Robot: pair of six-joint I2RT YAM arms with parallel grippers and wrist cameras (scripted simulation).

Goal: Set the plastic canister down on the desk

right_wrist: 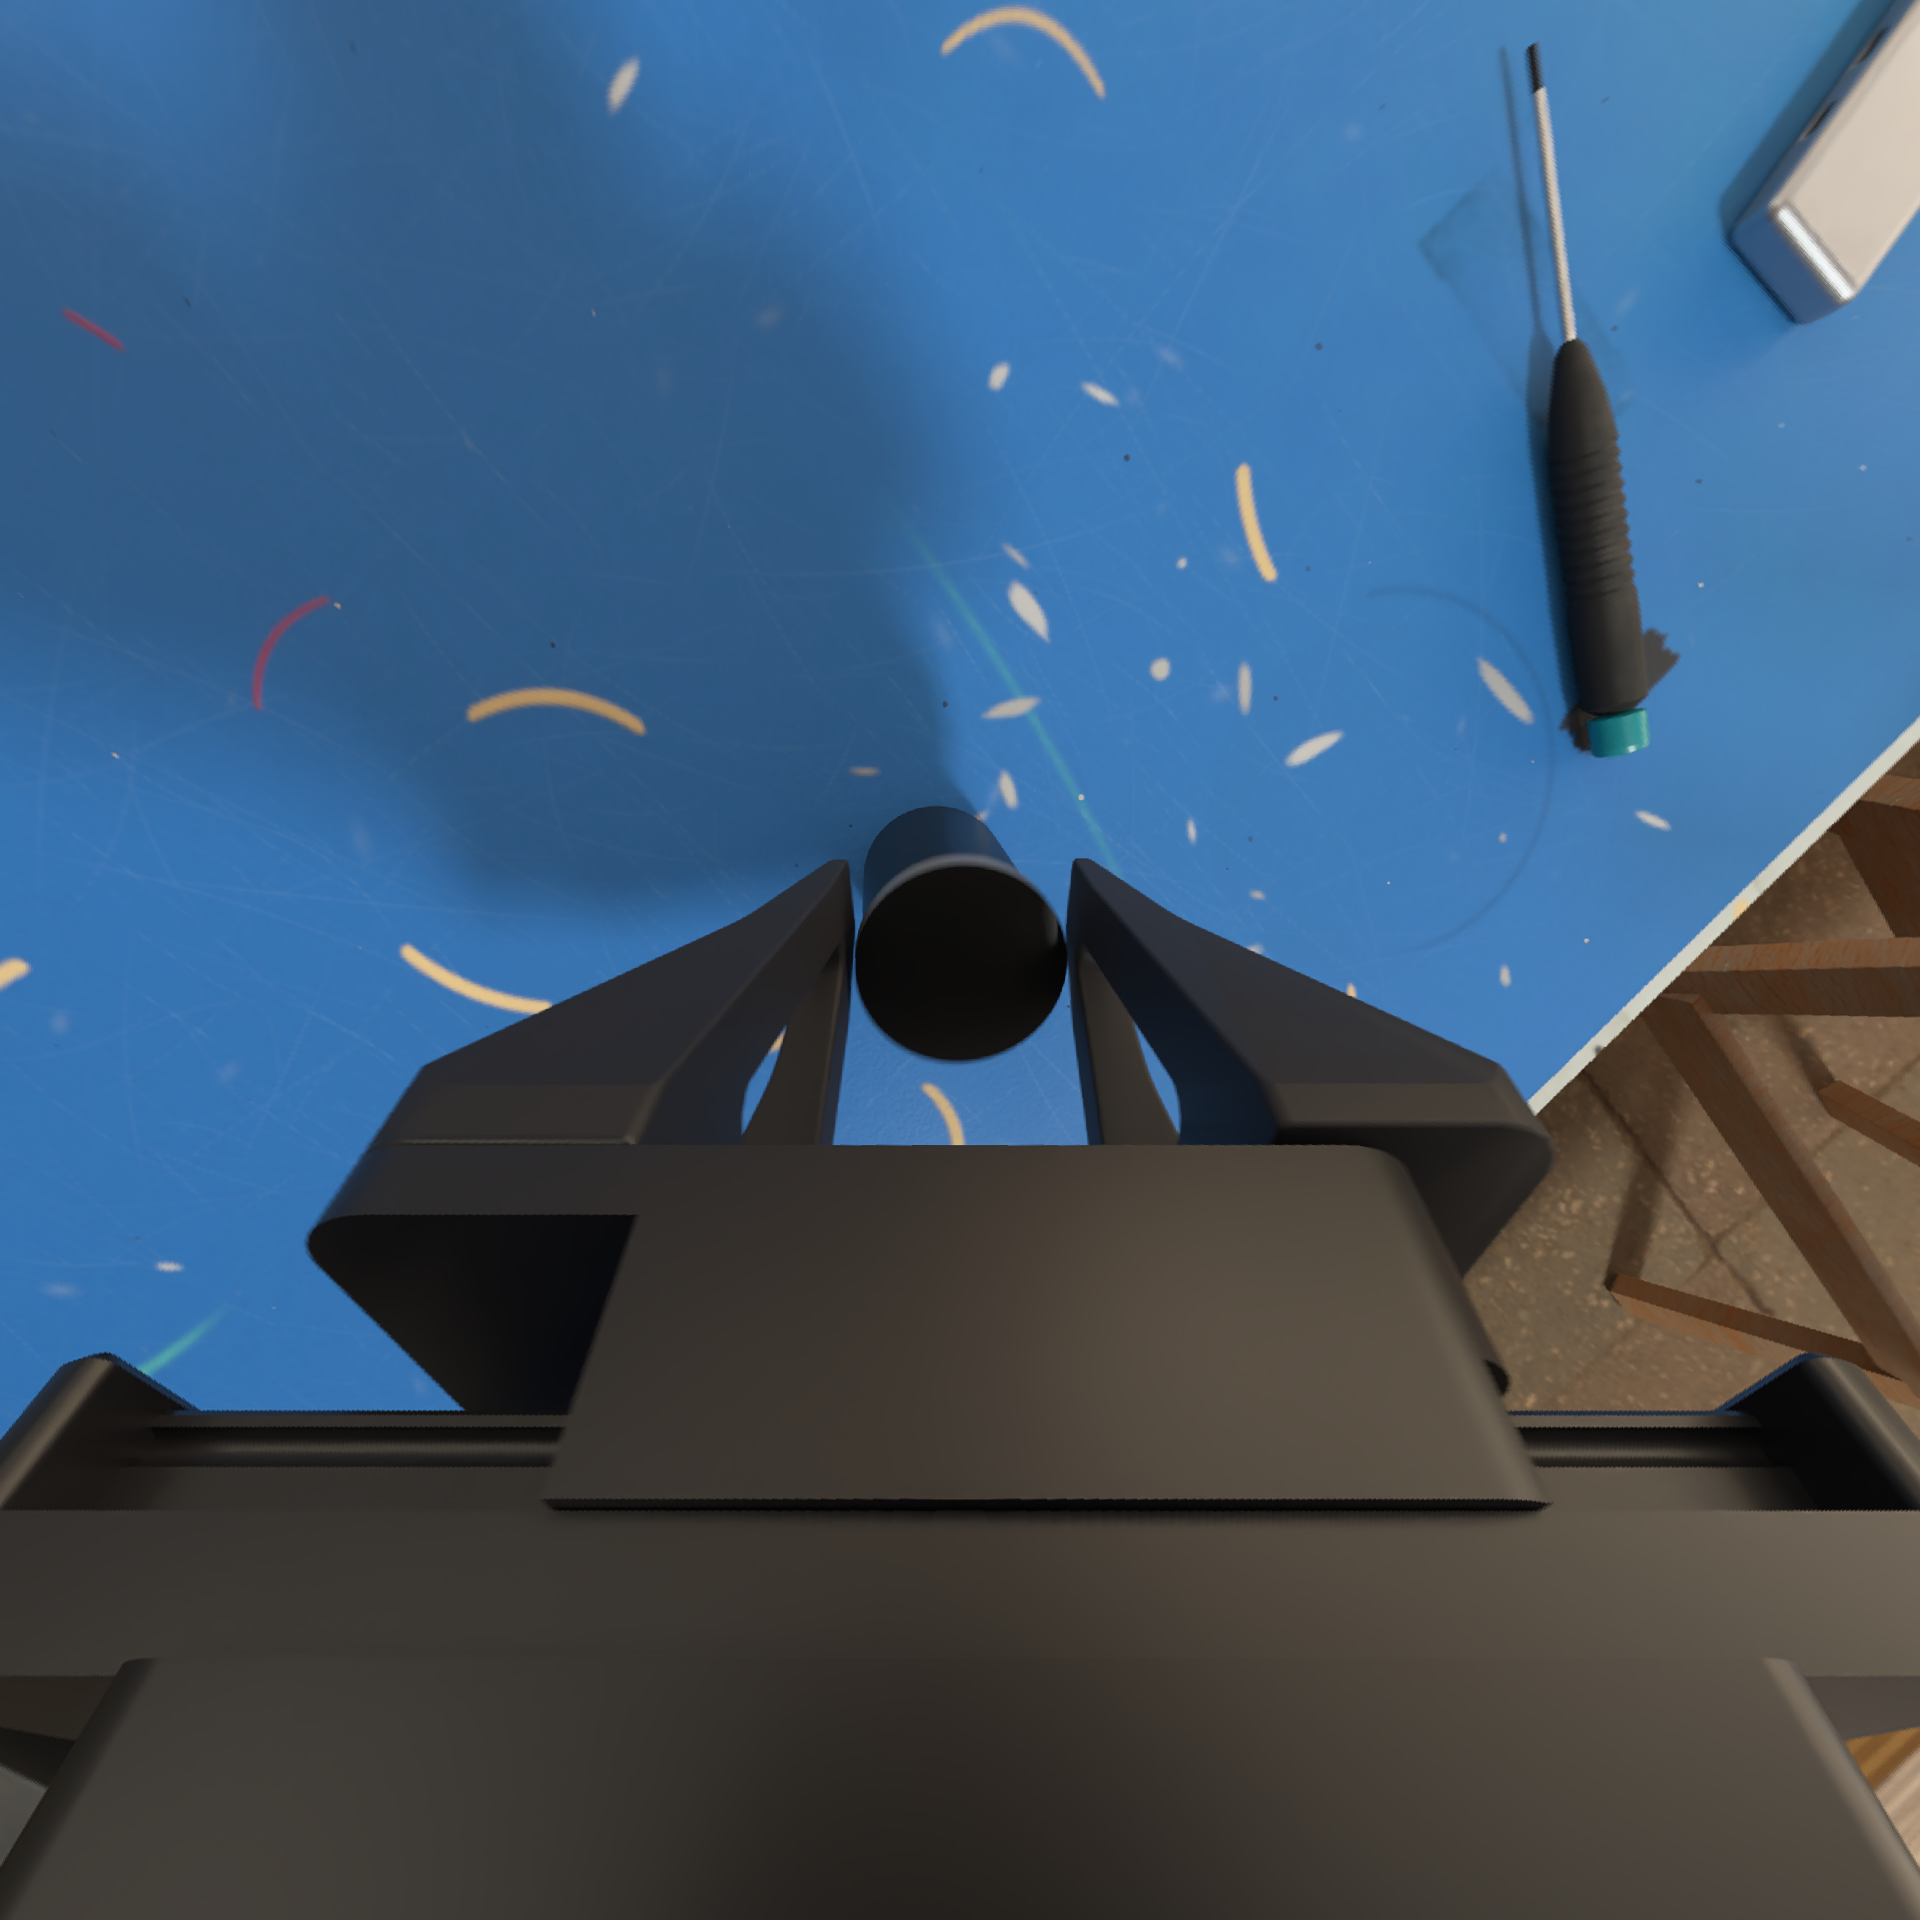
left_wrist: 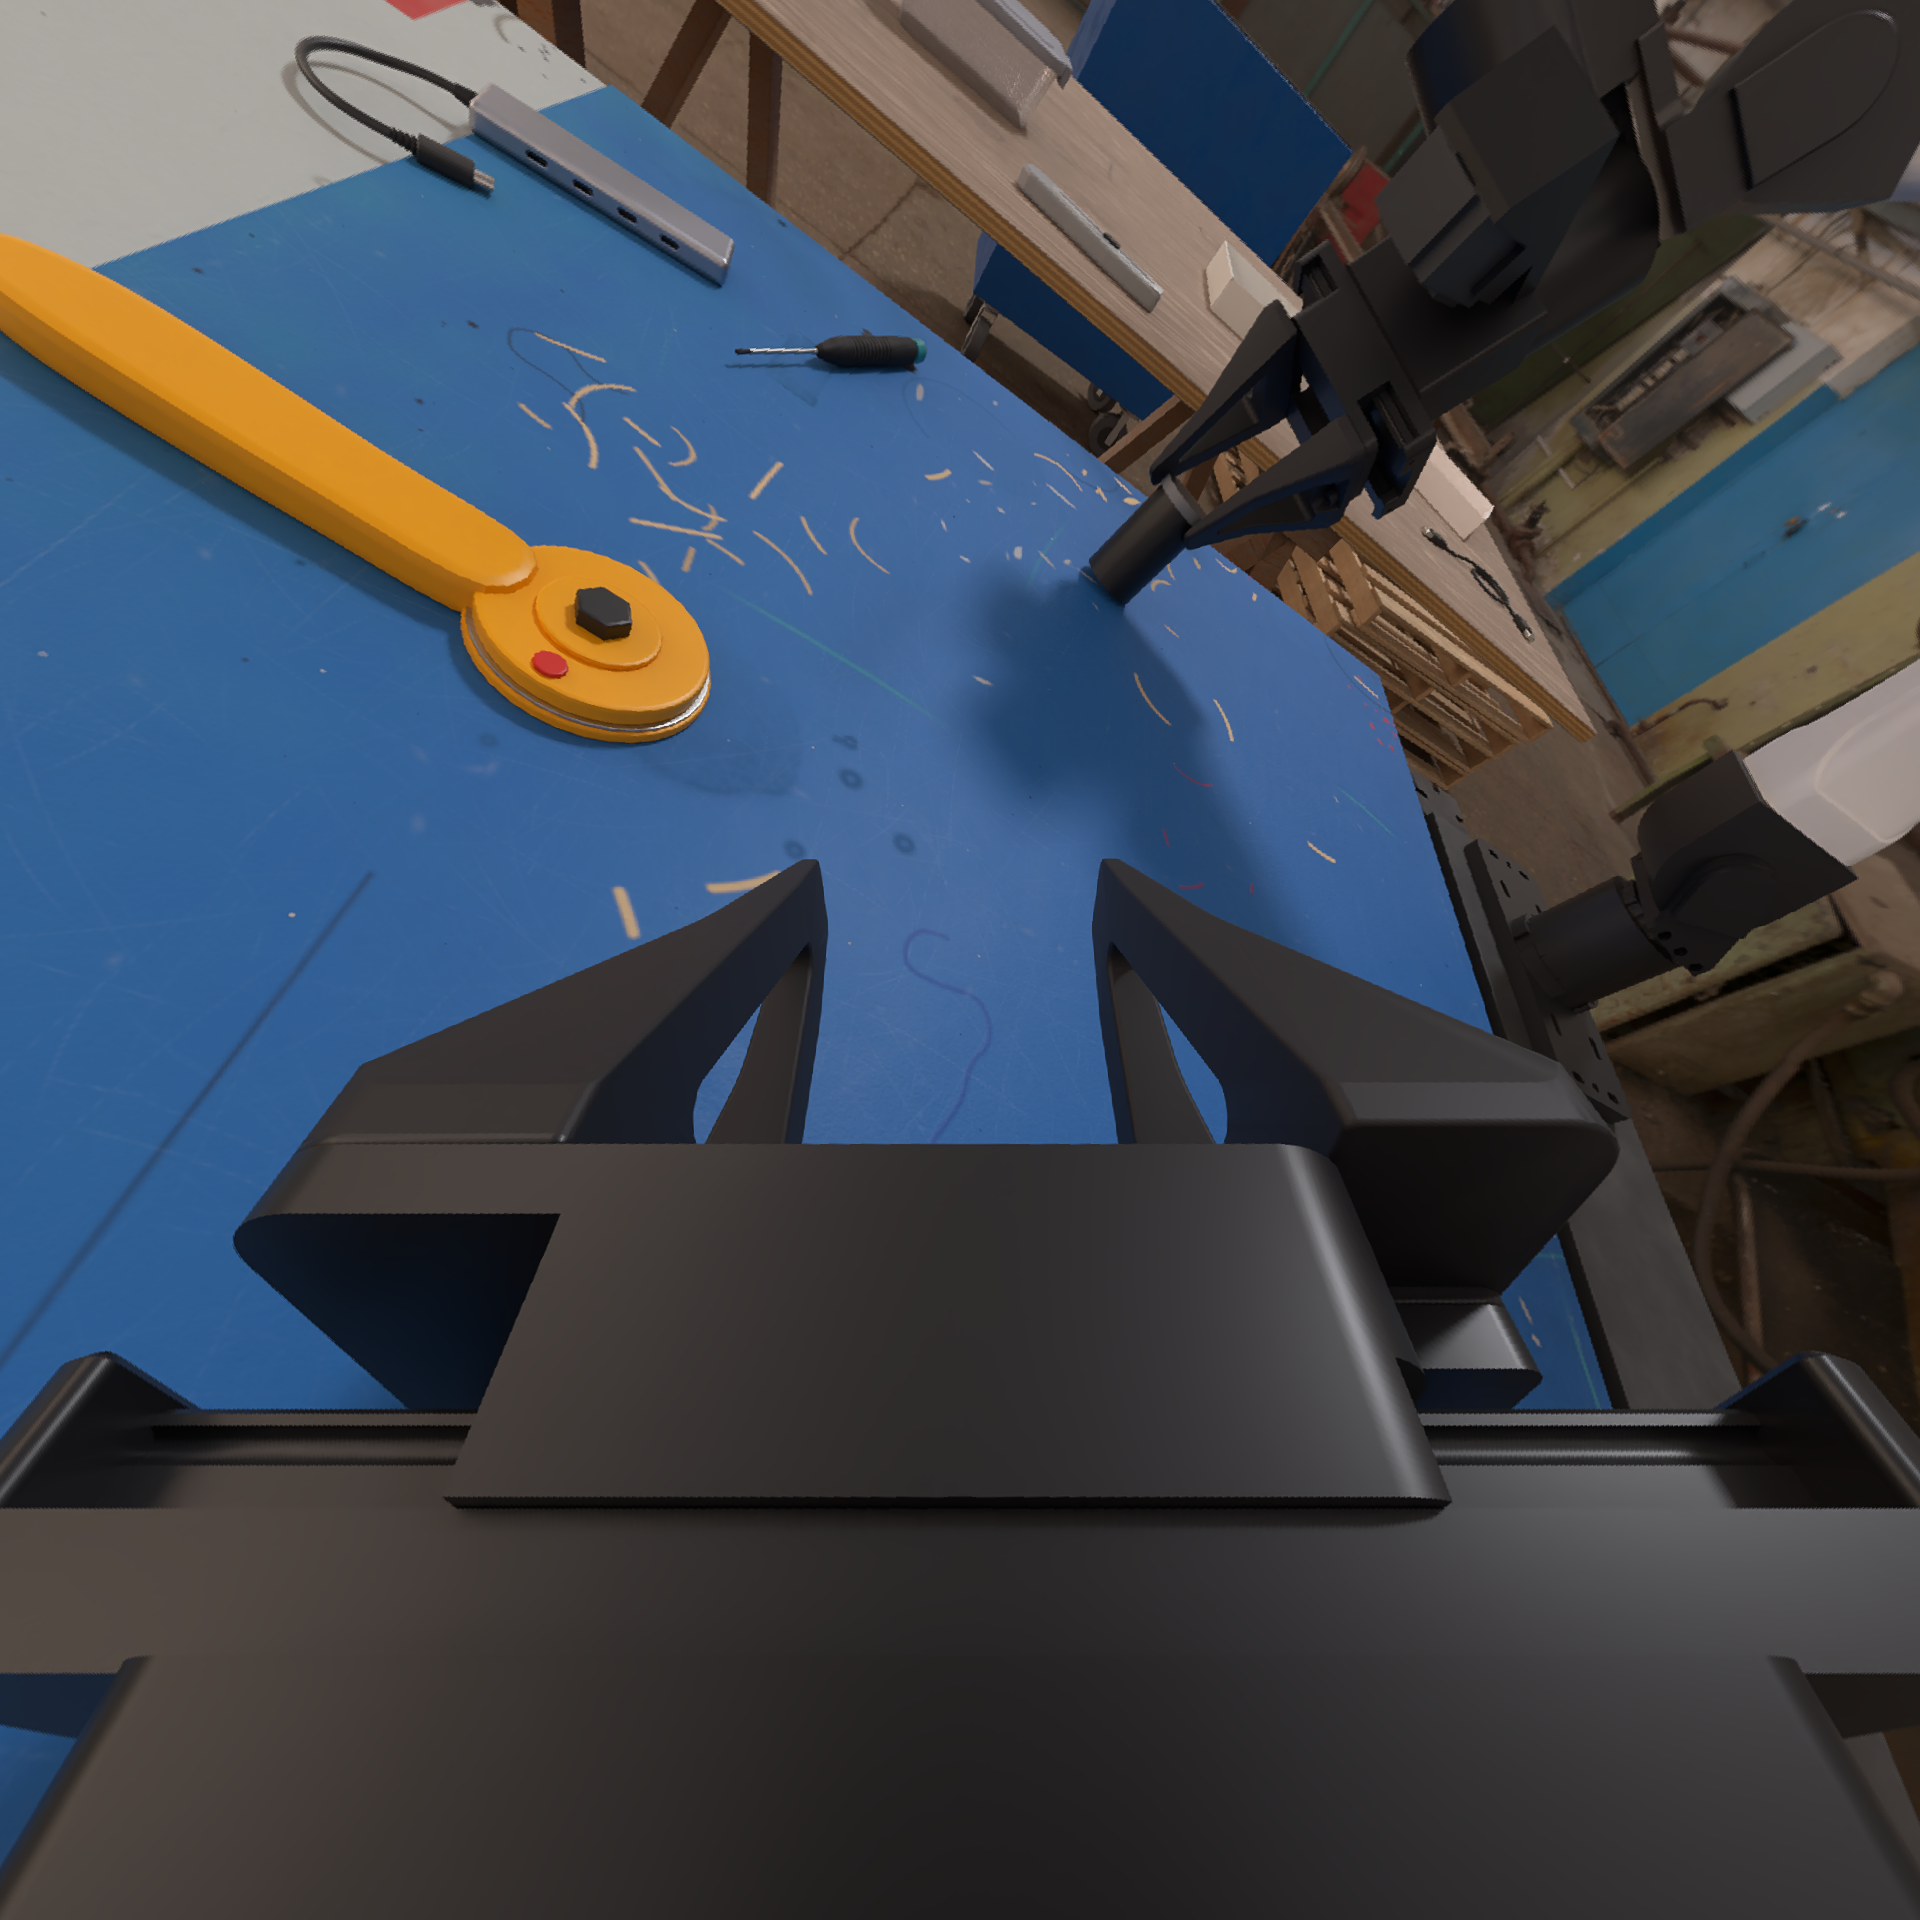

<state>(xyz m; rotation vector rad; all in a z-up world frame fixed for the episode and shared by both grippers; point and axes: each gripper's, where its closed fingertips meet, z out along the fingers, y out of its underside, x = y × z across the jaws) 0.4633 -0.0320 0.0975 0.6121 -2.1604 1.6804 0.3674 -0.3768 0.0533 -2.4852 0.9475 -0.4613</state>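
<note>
The plastic canister (right_wrist: 961,956) is a small black cylinder with a flat cap. My right gripper (right_wrist: 961,883) is shut on the canister, one finger on each side near its top. In the left wrist view the canister (left_wrist: 1138,545) stands tilted with its lower end touching the blue desk (left_wrist: 416,883), still held by the right gripper (left_wrist: 1179,499). My left gripper (left_wrist: 961,883) is open and empty, low over the blue desk and well short of the canister.
An orange rotary cutter (left_wrist: 343,488) lies at the left. A small black screwdriver (left_wrist: 847,351) (right_wrist: 1590,540) and a grey USB hub (left_wrist: 597,187) (right_wrist: 1829,218) lie farther back. The desk's edge (right_wrist: 1714,904) runs close to the right gripper's right side.
</note>
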